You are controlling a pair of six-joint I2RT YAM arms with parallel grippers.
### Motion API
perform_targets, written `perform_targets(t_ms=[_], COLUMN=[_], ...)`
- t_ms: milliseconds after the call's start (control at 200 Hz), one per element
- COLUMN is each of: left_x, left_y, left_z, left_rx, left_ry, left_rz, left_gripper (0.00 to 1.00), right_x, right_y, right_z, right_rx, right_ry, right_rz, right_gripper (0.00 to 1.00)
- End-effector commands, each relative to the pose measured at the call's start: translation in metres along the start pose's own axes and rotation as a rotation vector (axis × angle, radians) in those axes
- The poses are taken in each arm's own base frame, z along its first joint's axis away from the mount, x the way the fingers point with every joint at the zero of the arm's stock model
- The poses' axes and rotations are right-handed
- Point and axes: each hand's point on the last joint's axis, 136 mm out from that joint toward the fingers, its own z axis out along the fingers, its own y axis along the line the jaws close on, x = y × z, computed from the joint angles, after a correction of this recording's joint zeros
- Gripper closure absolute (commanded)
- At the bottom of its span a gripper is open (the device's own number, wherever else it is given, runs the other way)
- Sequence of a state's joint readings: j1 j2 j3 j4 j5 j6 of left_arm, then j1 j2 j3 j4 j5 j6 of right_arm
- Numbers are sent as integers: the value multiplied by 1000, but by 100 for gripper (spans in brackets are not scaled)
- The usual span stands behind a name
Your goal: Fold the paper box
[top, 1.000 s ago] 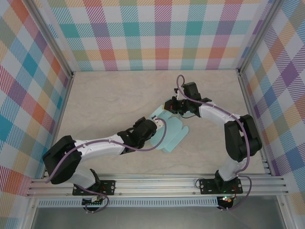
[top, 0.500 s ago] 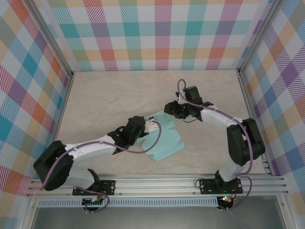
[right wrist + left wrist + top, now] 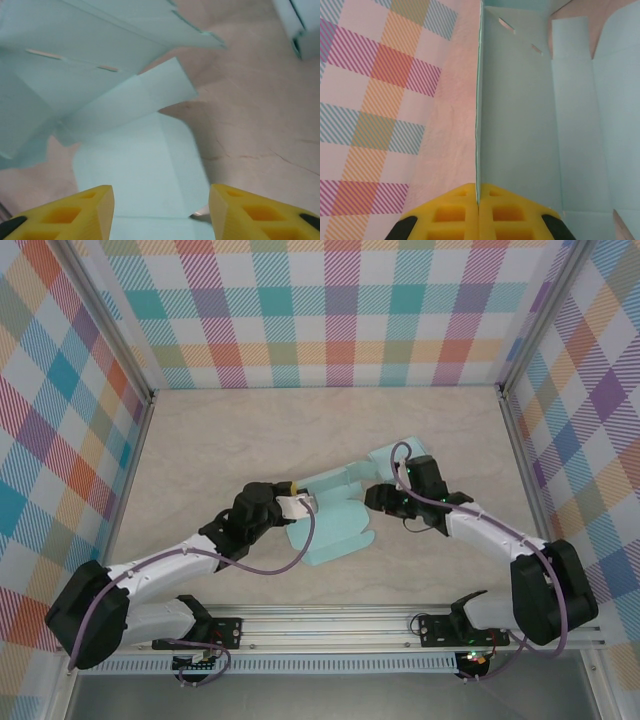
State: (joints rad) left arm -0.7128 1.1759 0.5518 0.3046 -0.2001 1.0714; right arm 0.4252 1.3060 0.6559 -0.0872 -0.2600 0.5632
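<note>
At the left edge of the paper box [image 3: 335,535], the left gripper [image 3: 300,505] has its jaws pressed together on a thin upright panel. From the left wrist view, that panel's edge runs straight down into the seam between the two yellow fingers [image 3: 455,215] of the left gripper [image 3: 478,192], and the rest of the paper box [image 3: 520,125] spreads out to the right of it, showing fold lines and two small slots near the far end. The pale teal box rests on the beige worktop [image 3: 220,440] between the two grippers, partly unfolded: a broad panel lies flat on the near side, and a long strip stands raised along the far side. Just beside the box's right edge hangs the right gripper [image 3: 375,498], pointing toward the box. From the right wrist view, the right gripper [image 3: 160,195] has its jaws well apart with nothing gripped between its yellow fingers [image 3: 90,205]. Below and beyond them a rounded flat flap of the paper box [image 3: 140,160] lies on the worktop, with raised panels above it.
</note>
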Motion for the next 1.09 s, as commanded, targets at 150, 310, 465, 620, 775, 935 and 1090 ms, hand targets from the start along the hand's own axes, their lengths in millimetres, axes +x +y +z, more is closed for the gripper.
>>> perform_targets(t_ms=[150, 310, 465, 620, 775, 935, 1090], left_x=[9, 17, 17, 18, 19, 17, 20], left_y=[2, -2, -5, -5, -2, 2, 3], left_z=[14, 17, 17, 17, 16, 13, 14], left_rx=[20, 57, 69, 70, 56, 44, 36], left_ry=[-46, -37, -38, -35, -28, -33, -19], left_rz=[-75, -113, -113, -112, -116, -124, -128], left_gripper=[100, 100, 100, 100, 100, 100, 100], right_x=[-22, -32, -39, -42, -38, -34, -34], right_y=[5, 7, 9, 8, 2, -2, 6], right_z=[25, 49, 64, 76, 85, 91, 91], right_rx=[-76, -92, -103, -110, -106, -105, -149], right_ry=[-100, -68, -48, -35, -18, -2, -3], right_rz=[-118, -111, -114, -109, -80, -60, -53], right_gripper=[34, 34, 35, 36, 37, 39, 48])
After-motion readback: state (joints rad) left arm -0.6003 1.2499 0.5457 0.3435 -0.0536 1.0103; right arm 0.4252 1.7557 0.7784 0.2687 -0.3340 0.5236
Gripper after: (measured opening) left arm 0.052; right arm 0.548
